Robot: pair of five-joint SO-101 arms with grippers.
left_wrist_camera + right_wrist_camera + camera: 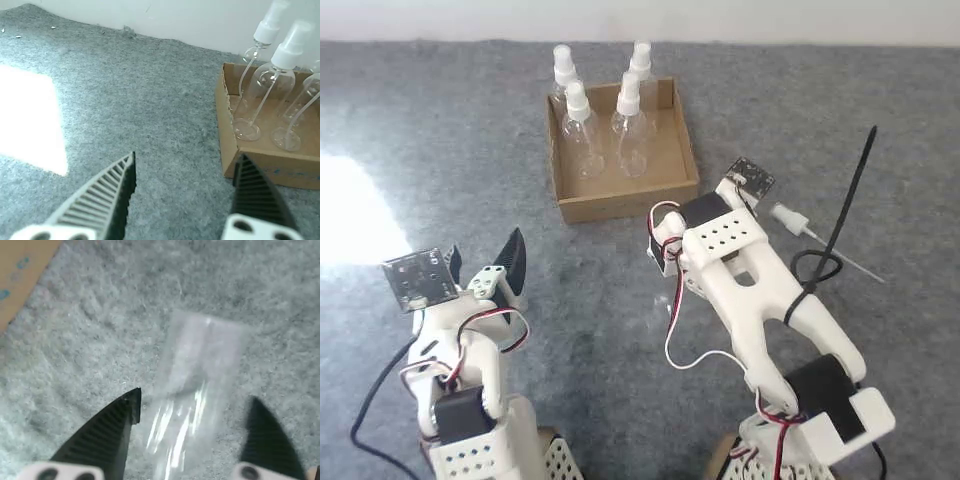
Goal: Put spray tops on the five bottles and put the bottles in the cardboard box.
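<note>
The cardboard box (pixel 620 200) stands at the back centre of the grey mat and holds several upright clear bottles (pixel 582 140) with white spray tops. In the right wrist view a bare clear bottle (pixel 202 350) lies on the mat, and my right gripper (pixel 195 400) hangs open above it with one finger on each side. A loose spray top (pixel 788 218) with a long thin tube lies on the mat just right of my right arm (pixel 740 260). At the front left my left gripper (pixel 505 265) stands open over bare mat, holding nothing, with the box (pixel 260 165) ahead of it.
A black cable tie (pixel 850 190) sticks up beside the right arm's cable loop. A bright patch of light (pixel 350 210) falls on the mat at the left. A corner of the box (pixel 20 270) lies close to the right gripper.
</note>
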